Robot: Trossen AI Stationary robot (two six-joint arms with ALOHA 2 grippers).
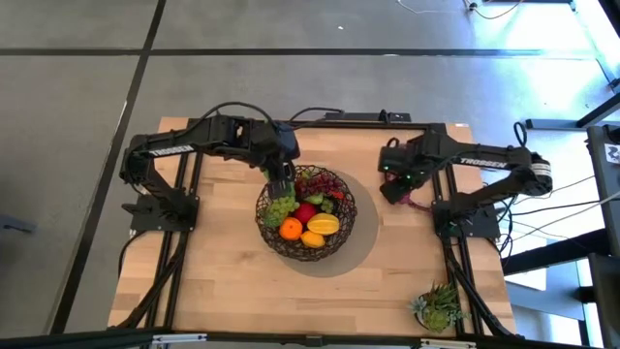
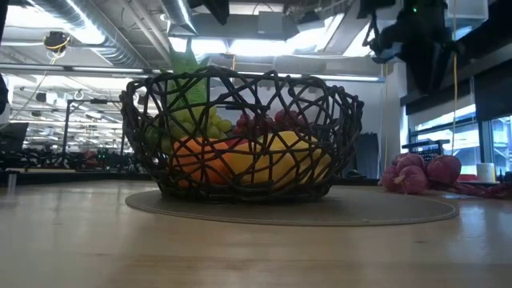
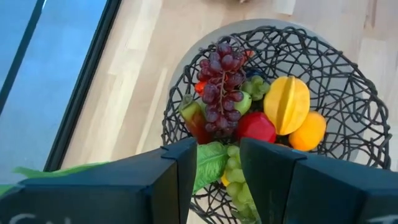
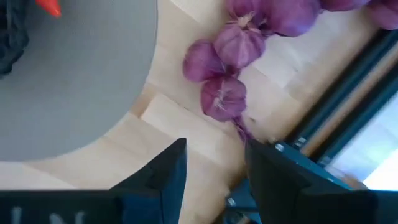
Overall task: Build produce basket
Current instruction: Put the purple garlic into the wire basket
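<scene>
**Left claw over the basket and its green leaf, right claw above the purple bulbs**

The round, dark open wire-mesh basket (image 1: 306,215) stood on a grey round mat (image 1: 364,242) near the middle of the pale wooden worktop (image 1: 223,281). Inside the basket lay a bunch of dark purple grapes (image 3: 219,84), a bunch of green grapes (image 1: 280,206), a red apple (image 3: 255,126), a ridged yellow fruit (image 3: 286,104) and a round orange (image 1: 291,229).

The left claw (image 1: 281,184) hung over the basket's rim on the side nearest the left arm's base. Its two dark fingers (image 3: 180,168) stood part open and empty above a long green leafy stalk (image 3: 208,163), whose leaf showed between them above the green grapes.

The right claw (image 1: 397,184) hovered beyond the mat, on the side of the basket towards the right arm's base. Its fingers (image 4: 163,171) stood apart with nothing between them, above a string of purple garlic-like bulbs (image 4: 231,56) lying on the worktop just beside the mat's edge.

A spiky green succulent plant in a small pot (image 1: 438,308) sat well apart from the basket, near the worktop's front corner on the right arm's side.
</scene>
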